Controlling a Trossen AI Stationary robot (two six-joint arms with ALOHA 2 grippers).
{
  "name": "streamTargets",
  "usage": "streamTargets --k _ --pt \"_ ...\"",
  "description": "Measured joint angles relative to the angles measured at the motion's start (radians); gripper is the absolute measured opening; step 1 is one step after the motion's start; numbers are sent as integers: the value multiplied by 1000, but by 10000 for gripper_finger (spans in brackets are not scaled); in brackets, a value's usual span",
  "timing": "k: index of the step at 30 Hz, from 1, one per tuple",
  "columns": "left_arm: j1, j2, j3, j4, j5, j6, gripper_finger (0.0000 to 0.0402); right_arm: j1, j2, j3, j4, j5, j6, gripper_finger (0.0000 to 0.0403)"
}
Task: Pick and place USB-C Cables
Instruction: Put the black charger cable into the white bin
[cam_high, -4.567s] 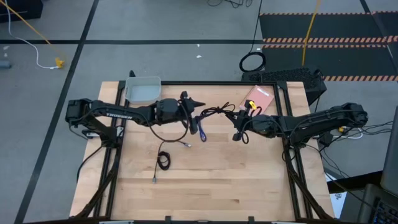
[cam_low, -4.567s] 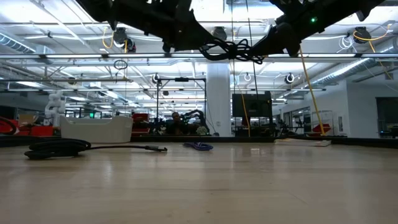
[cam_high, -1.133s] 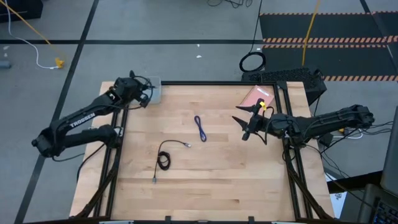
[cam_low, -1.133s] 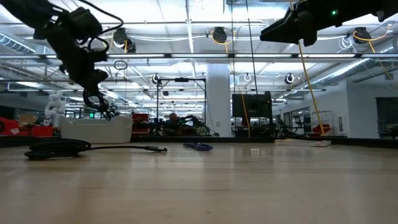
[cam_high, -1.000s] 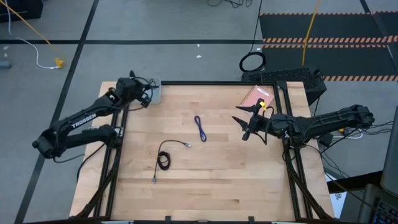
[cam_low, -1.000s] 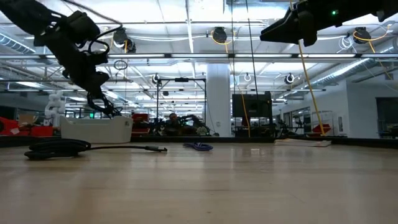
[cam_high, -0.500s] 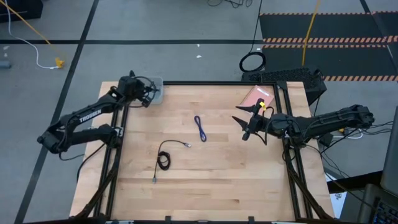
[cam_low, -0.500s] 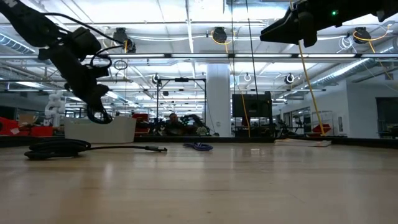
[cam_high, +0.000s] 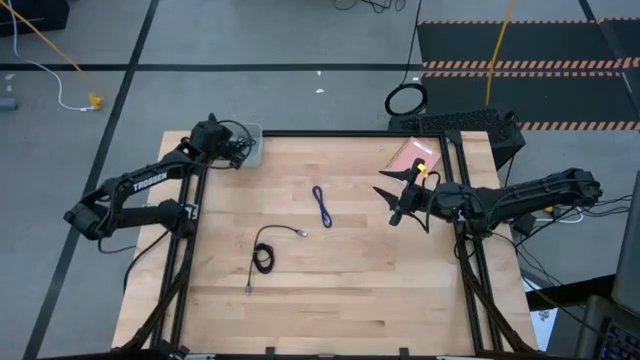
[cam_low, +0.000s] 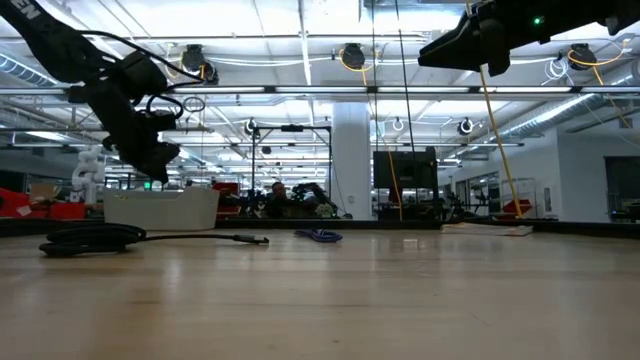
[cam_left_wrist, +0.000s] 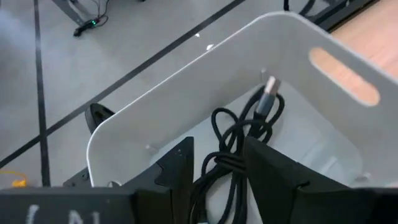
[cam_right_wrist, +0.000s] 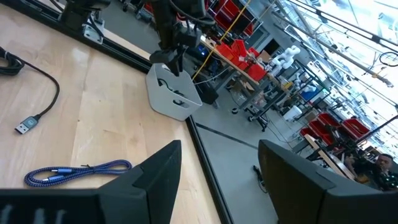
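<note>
My left gripper (cam_high: 236, 150) hangs over the white bin (cam_high: 252, 146) at the table's far left corner, shut on a bundled black USB-C cable (cam_left_wrist: 239, 134). In the low view it (cam_low: 165, 158) is above the bin's rim (cam_low: 160, 195). A blue-purple cable (cam_high: 322, 206) lies flat mid-table. A second black cable (cam_high: 264, 257) lies coiled nearer the front, with its plug ends stretched out. My right gripper (cam_high: 386, 200) is open and empty, raised over the table's right part. My left gripper pinches the black cable bundle, several strands (cam_left_wrist: 225, 163), between its two fingers. The fingers slant down toward the bin from the table's left. The cable's plug end (cam_left_wrist: 270, 94) reaches past the fingertips over the bin's inside; I cannot tell whether it touches the floor.
A pink-red flat packet (cam_high: 415, 152) lies at the far right of the table, behind my right gripper. Bare wood lies between the cables and the front edge. Black frame rails run along the table's sides.
My left gripper has carried the black cable a long way from mid-table to over the bin at the far left, and lowered it. The bin has shifted a little to the right. My right arm has drawn back and up a little, and its gripper has opened.
</note>
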Motion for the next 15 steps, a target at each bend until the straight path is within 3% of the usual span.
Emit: streamTargets --k 6,15 --pt "-88 -46 0 -2 29 -69 146 0 0 0 0 0 4 208" --pt "-412 -188 0 -116 23 -184 127 0 0 0 0 -1 54 208"
